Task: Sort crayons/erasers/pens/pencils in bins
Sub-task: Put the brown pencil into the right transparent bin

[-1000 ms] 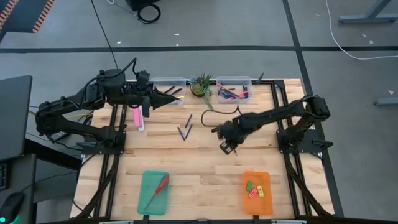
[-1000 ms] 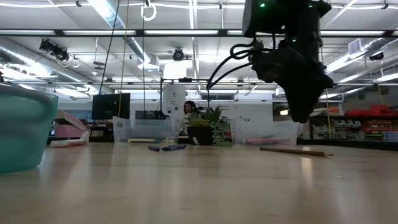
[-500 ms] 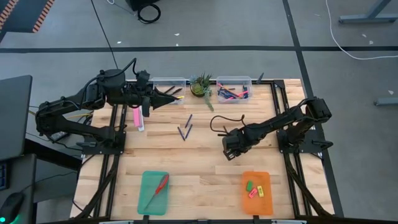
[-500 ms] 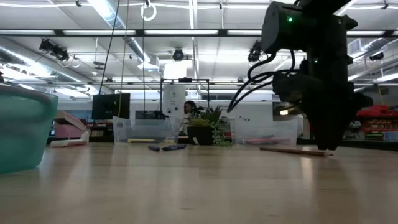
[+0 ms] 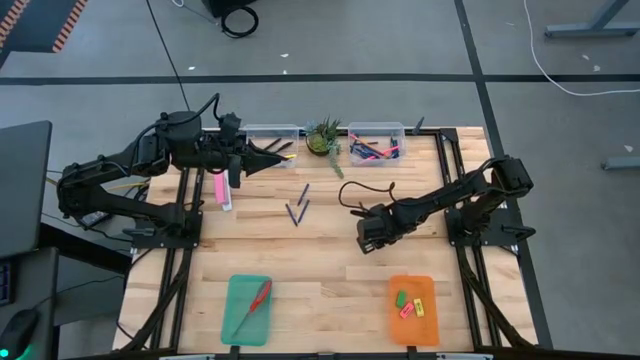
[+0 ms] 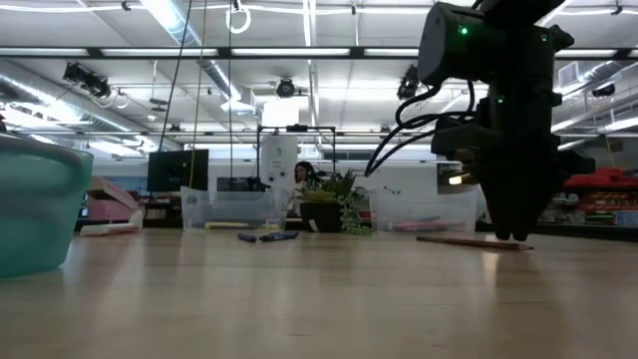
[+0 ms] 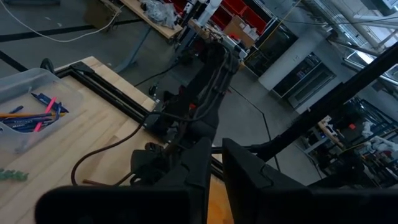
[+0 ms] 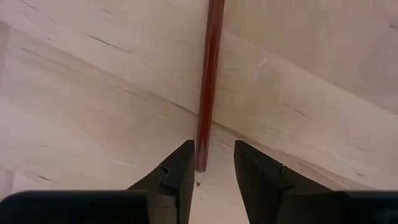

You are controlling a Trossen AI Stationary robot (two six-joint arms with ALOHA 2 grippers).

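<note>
right gripper (image 8: 212, 163) low over table centre-right, fingers part open, nothing held. red-brown pencil (image 8: 208, 87) lies flat on wood, near end between fingertips, long axis running straight ahead of gripper. right arm far nearer. left gripper (image 5: 262, 160) waits far-left by clear bin (image 5: 272, 133), nearly shut, no hold seen.

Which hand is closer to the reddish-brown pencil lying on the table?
The right hand. It sits low over the reddish-brown pencil, open fingers on either side of its tip. The left hand is across the table, by the left clear bin.
</note>
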